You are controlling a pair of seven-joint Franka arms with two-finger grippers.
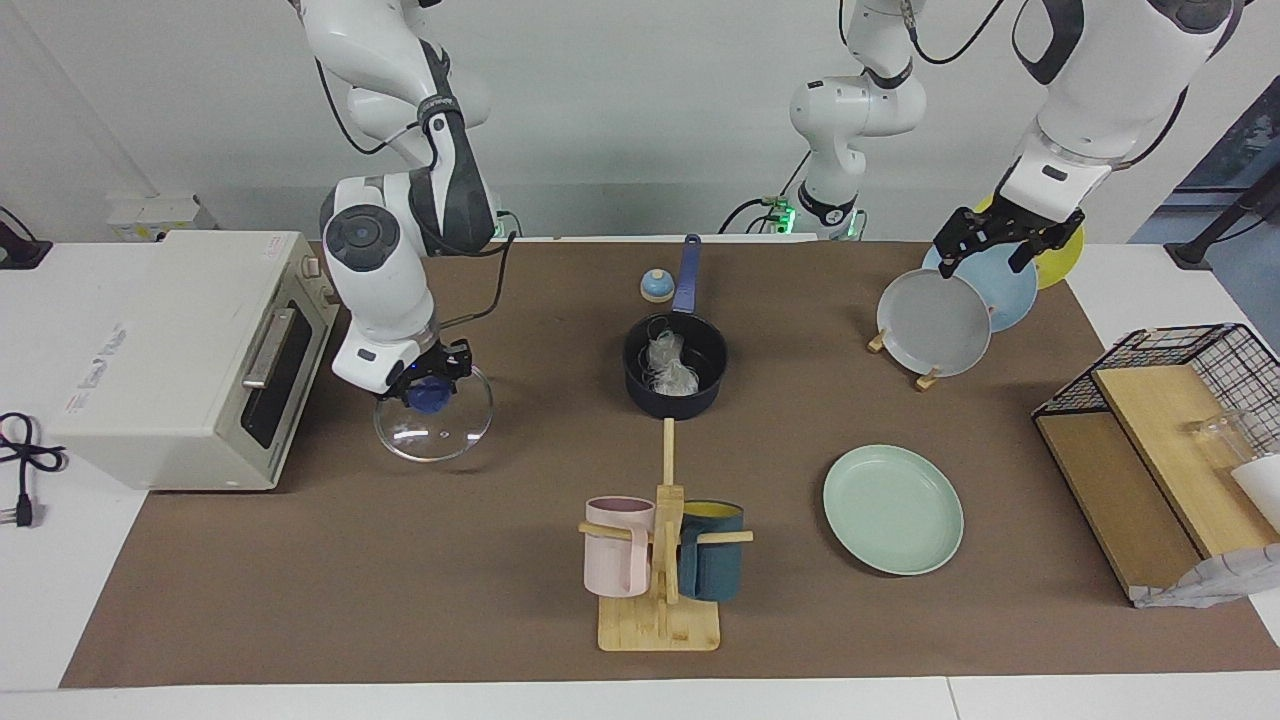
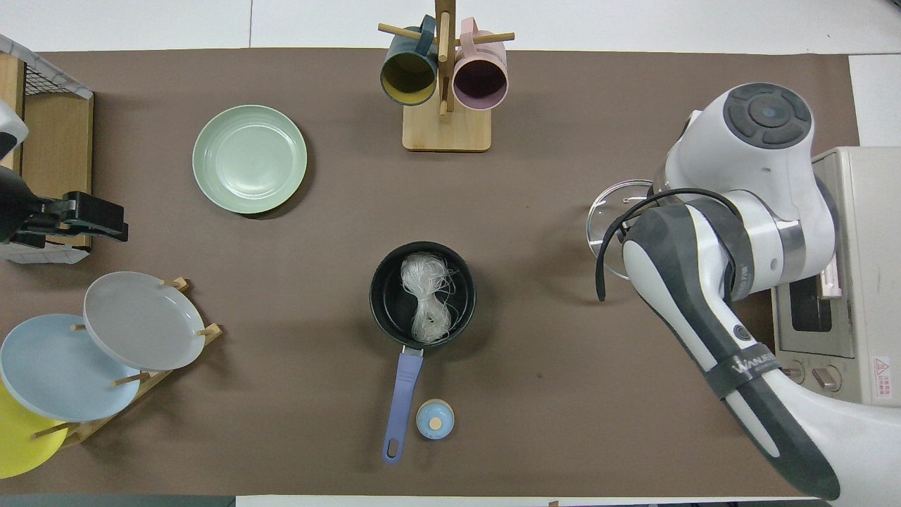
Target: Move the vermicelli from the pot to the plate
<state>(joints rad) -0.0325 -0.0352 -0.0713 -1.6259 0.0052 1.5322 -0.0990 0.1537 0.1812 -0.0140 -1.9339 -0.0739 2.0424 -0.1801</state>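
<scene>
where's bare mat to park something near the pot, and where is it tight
Open mat lies between the pot and the mint plate, and between the pot and the glass lid under the right gripper. The strip from the pot to the mug tree is also bare. It is tight beside the pot handle, where a small blue knob sits.

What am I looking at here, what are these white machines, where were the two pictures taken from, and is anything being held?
These are two robot arms at a table. One picture faces them from across the table; the other looks down from above the table. The right gripper is down on the blue knob of a glass lid in front of a toaster oven, apparently gripping it. The left gripper waits over a rack of plates, holding nothing. In the middle, the uncovered pot holds the vermicelli. The green plate lies bare, farther from the robots, beside a mug stand.
</scene>
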